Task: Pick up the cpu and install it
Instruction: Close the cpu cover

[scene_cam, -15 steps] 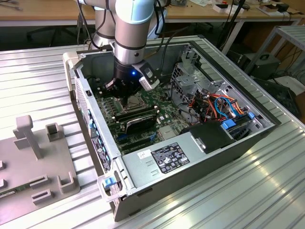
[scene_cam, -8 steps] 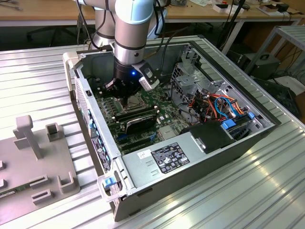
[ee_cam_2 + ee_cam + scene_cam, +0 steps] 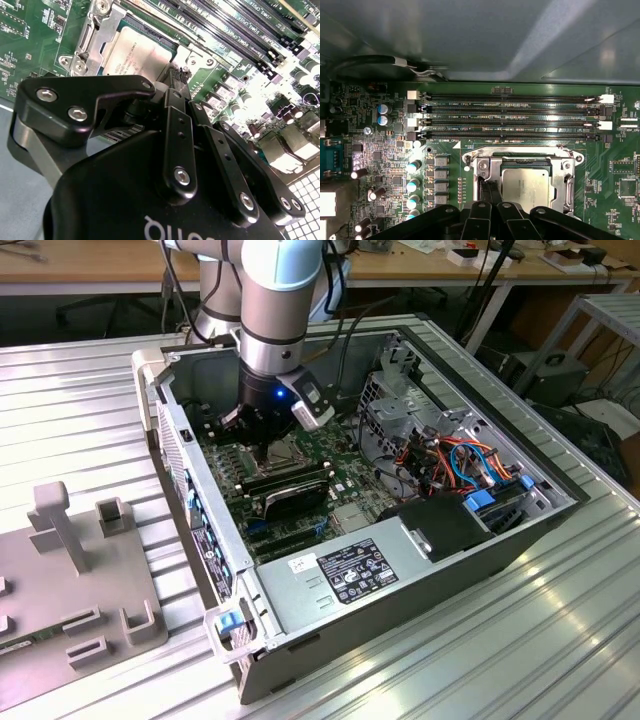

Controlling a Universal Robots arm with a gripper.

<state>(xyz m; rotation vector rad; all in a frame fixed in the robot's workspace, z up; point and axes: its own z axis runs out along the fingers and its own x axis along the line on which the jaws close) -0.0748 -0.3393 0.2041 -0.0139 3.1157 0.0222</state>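
Cpu [image 3: 525,187] lying in socket [image 3: 568,180]: light, stiff, thin, likely fragile; best gripped by opposite edges. Gripper [image 3: 488,187] clenched, empty, at its edge.

Power supply label [image 3: 352,568]: print illegible; motherboard silkscreen by the memory slots: legible.

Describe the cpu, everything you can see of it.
The cpu is a thin square chip with a plain silver-grey metal face bearing faint print. It lies flat inside the metal socket frame on the green motherboard, beside the memory slots. The end effector hangs just over one of its edges; whether they touch cannot be told.
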